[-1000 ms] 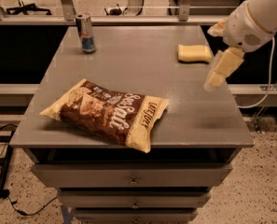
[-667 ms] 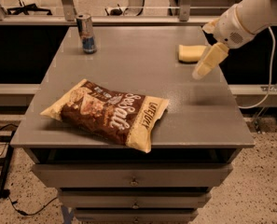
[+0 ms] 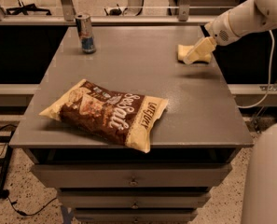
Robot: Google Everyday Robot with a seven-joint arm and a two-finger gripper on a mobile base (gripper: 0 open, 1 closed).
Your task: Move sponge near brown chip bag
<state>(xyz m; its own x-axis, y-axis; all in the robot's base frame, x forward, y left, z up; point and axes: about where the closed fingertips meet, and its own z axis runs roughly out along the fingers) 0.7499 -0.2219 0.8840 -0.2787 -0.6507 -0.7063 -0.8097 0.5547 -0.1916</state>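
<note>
The sponge [image 3: 181,50] is a small pale yellow block at the table's far right, partly covered by my gripper. My gripper [image 3: 190,58] reaches in from the upper right on a white arm and sits on or just over the sponge; I cannot see whether it touches it. The brown chip bag [image 3: 107,113] lies flat at the front left of the table, dark brown with white script and tan-yellow ends. It is well apart from the sponge and the gripper.
A slim silver-blue drink can [image 3: 85,32] stands upright at the far left of the grey table [image 3: 198,111]. Drawers [image 3: 133,181] sit under the front edge. A white robot body part [image 3: 268,176] fills the lower right corner.
My gripper has moved back and to the left, from in front of and right of the sponge to directly over it. The sponge, bag and can have not moved.
</note>
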